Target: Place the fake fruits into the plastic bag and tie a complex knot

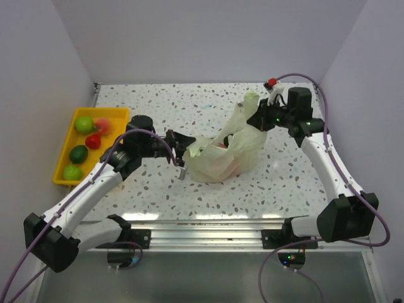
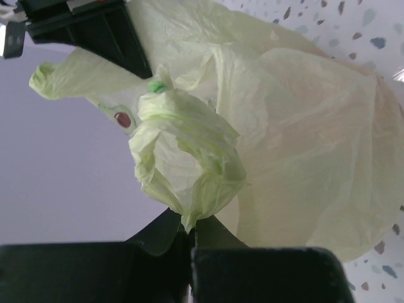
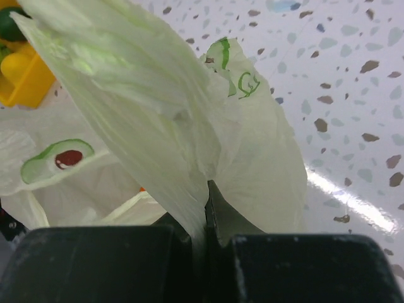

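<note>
Left gripper [image 1: 184,153]: my fingers were clamped shut on a crumpled tail of the plastic bag [image 1: 224,158], at its left side.
Right gripper [image 1: 257,120]: pinched closed on the bag's other tail, which was drawn taut up and to the right.
Plastic bag: sat on the speckled table [image 1: 189,101] between my two arms, with reddish shapes showing through its wall.
Fake fruits [image 1: 84,124]: green and red ones lay in the yellow tray [image 1: 60,178] at far left, well apart from the bag.
</note>
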Controlling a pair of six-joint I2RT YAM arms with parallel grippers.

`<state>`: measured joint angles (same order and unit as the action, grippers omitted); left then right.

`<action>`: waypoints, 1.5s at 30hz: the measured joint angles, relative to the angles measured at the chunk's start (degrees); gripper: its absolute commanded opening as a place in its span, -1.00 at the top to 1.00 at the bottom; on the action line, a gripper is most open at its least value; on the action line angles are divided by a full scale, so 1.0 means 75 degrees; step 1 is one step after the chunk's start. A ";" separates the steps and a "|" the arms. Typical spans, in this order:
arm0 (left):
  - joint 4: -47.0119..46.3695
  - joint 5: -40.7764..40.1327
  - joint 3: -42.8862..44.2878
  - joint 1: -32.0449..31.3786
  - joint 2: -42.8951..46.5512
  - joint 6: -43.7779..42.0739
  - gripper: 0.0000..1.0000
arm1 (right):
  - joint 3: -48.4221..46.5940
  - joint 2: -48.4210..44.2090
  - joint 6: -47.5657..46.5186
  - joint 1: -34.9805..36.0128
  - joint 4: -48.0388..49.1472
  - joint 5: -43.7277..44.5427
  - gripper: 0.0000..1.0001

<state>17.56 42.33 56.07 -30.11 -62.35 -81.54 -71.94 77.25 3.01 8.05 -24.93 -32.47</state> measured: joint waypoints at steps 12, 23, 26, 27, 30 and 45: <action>0.1422 0.0017 -0.0038 -0.1687 -0.1609 -0.0673 1.00 | 0.1017 -0.0440 -0.0329 0.1198 -0.0134 0.0277 1.00; 0.1434 -0.0399 -0.1658 -0.2623 -0.1746 -0.1169 1.00 | 0.1667 -0.0466 0.2396 0.1078 0.0699 0.0807 1.00; 0.1431 -0.0493 -0.1932 -0.2640 -0.1690 -0.1207 1.00 | 0.1667 -0.0303 0.3290 0.0699 0.0828 0.0895 1.00; 0.1413 -0.0525 -0.2022 -0.2643 -0.1638 -0.1212 1.00 | 0.1673 -0.0280 0.3582 0.0493 0.0848 0.0944 1.00; 0.1323 -0.0650 -0.2209 -0.2643 -0.1378 -0.1192 1.00 | 0.1786 -0.0291 0.4240 -0.0032 0.0935 0.1000 1.00; 0.1017 -0.0600 -0.1416 -0.1982 -0.0901 0.1198 1.00 | 0.2404 -0.1037 0.4232 -0.0233 0.1512 0.0029 0.06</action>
<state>25.19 37.82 45.45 -44.97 -69.10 -72.55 -53.91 69.47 34.74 6.31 -13.58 -32.25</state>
